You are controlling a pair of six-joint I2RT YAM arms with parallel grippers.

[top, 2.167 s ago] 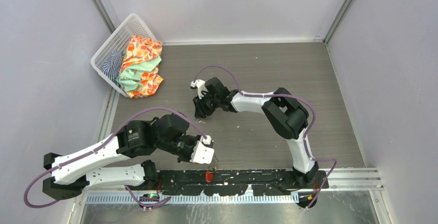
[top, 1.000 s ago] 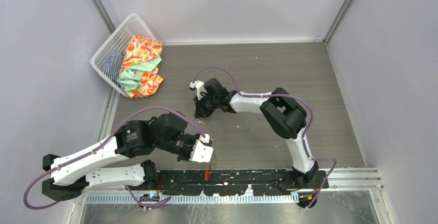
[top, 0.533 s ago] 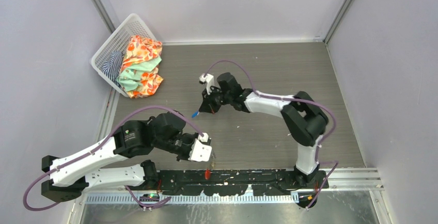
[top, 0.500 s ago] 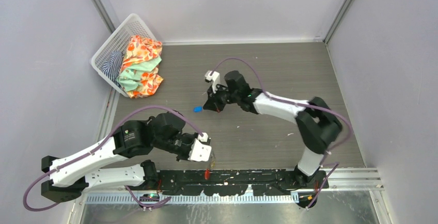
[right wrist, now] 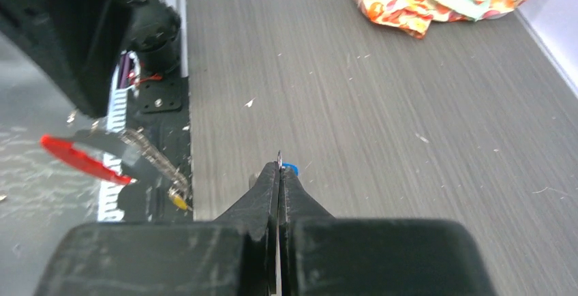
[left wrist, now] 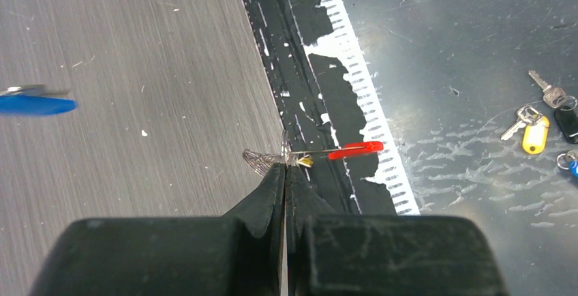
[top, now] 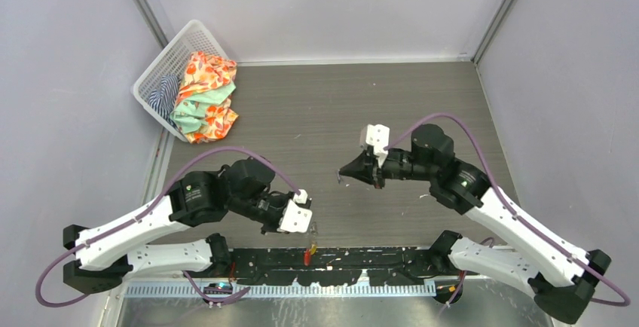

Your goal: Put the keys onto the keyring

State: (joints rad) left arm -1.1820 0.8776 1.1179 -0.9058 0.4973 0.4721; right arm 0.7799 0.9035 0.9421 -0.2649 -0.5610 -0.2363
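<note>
Top external view, nearest edge first: a black rail with chipped, toothed edging runs along the front of the table. The tabletop is grey laminate with a fine straight grain and small white scuffs.

Just past the rail the left gripper is pressed fully closed. Its matte black, wedge-shaped fingers pinch the keyring at their very tips. The keyring is a thin, bright wire loop with a short length of fine chain. Its flat, glossy red tag, edge-on to the left wrist camera, sticks out over the rail. A tiny yellow-orange key shows its plastic head at the chain's end, touching it; whether it is threaded on cannot be told. Below the table's front edge, a dull, streaked metal shelf carries a few spare keys, one with a yellow tag.

Further in, near mid-table and apart from the keyring, the right gripper is also clamped tight, holding the blue key. A rounded blue plastic head peeps out beside the tips, with a sliver of metal above them.

At the far left corner a white plastic lattice basket lies tilted. Soft, crumpled cloth in orange floral, mint and navy stripes spills from it onto the table.
</note>
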